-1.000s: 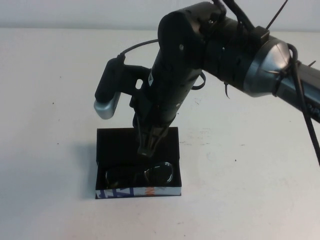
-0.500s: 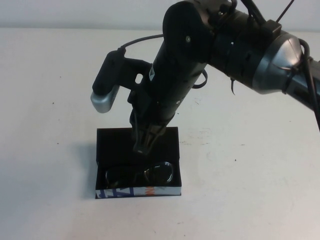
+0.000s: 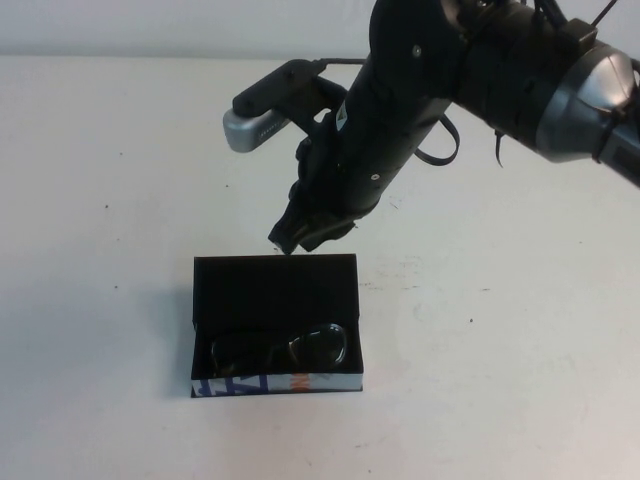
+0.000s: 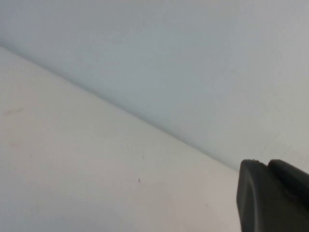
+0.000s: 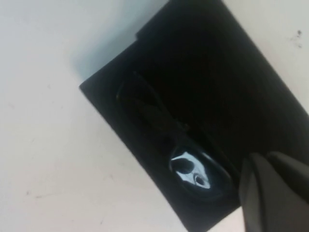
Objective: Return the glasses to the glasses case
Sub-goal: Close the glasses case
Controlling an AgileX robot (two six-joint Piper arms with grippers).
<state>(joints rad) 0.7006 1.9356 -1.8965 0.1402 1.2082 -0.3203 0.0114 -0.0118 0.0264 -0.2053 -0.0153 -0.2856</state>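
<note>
Dark-framed glasses (image 3: 280, 349) (clear lenses) lie inside black glasses case (image 3: 275, 280).

Right gripper (image 3: 292, 240) aloft over the table, fingers (image 5: 270, 193) pressed together, pointing downward; left gripper (image 4: 273, 195) barely visible.

One black rectangular glasses case with a white printed front edge (image 3: 275, 325) sits on the white desk (image 3: 500, 350), its flap open. One pair of dark rectangular-framed glasses with clear lenses (image 3: 280, 350) lies inside, toward the case's 6 o'clock edge. One right end effector (image 3: 300, 235), fingers together, hangs just past the case's 12 o'clock edge. One left end effector (image 4: 273, 195) shows only in its own wrist view.
</note>
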